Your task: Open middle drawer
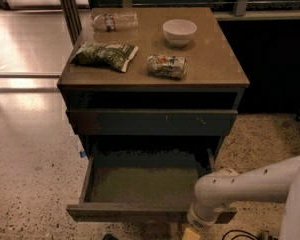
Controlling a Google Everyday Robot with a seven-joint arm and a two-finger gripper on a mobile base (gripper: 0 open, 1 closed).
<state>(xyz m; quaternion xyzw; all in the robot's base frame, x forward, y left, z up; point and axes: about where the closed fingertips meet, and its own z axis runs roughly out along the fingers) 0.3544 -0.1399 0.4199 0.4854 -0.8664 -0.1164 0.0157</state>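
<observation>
The middle drawer [145,184] of the brown cabinet is pulled far out toward me. Its olive-tan inner floor shows, and its dark front panel [135,213] is low in the view. My white arm [250,184] comes in from the lower right. Its wrist bends down over the drawer front's right end. The gripper [192,232] hangs below that front at the bottom edge of the view, mostly cut off.
Above the open drawer is a closed larger front with pale scratches [151,122]. The cabinet top [215,59] holds a white bowl [179,31], a plastic bottle [115,20], a green chip bag [105,55] and a small snack bag [166,65]. Speckled floor lies on both sides.
</observation>
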